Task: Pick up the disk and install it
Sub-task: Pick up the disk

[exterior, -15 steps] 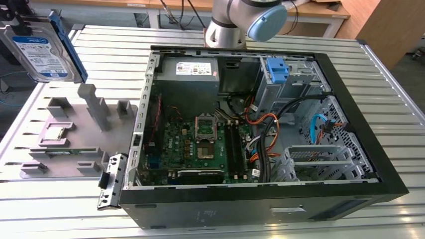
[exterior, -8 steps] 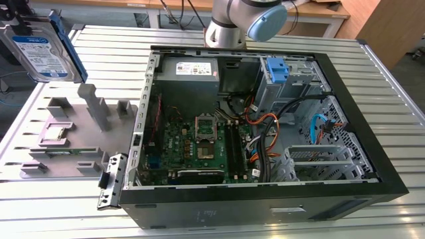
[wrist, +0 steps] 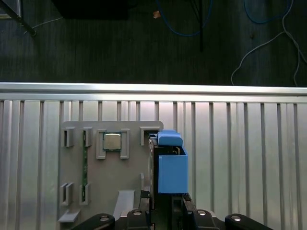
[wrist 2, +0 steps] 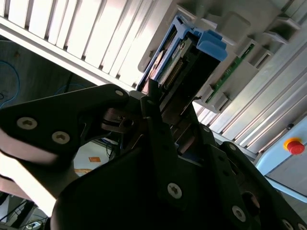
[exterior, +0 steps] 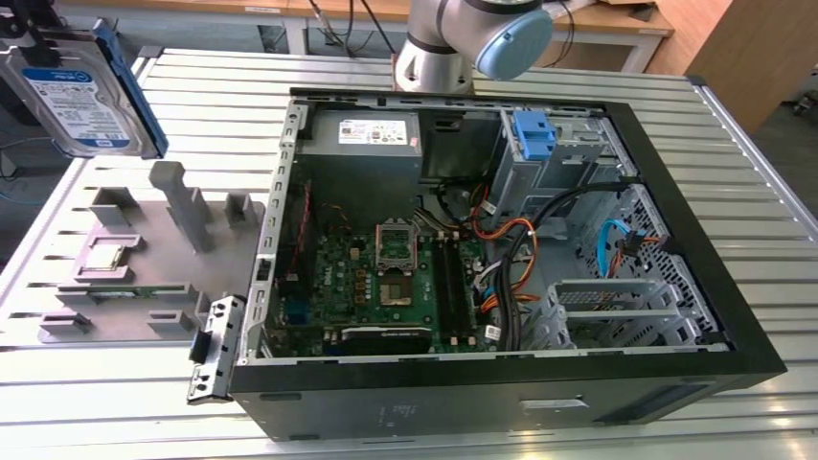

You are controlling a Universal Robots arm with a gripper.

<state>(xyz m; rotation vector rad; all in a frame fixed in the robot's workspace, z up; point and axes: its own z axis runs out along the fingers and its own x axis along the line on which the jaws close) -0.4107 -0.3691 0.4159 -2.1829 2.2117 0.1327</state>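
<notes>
Aloft, fingers (wrist 2: pixel 158 129) clenched on disk (exterior: pixel 79 101) edges — above grey fixture (exterior: pixel 153 259), well apart from computer case (exterior: pixel 511 402).

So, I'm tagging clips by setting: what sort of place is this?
Probably a robotics lab bench for PC assembly: an open computer case sits on a slatted metal table, a grey fixture plate beside it holds parts, and the gripper holds the disk over that plate.
</notes>
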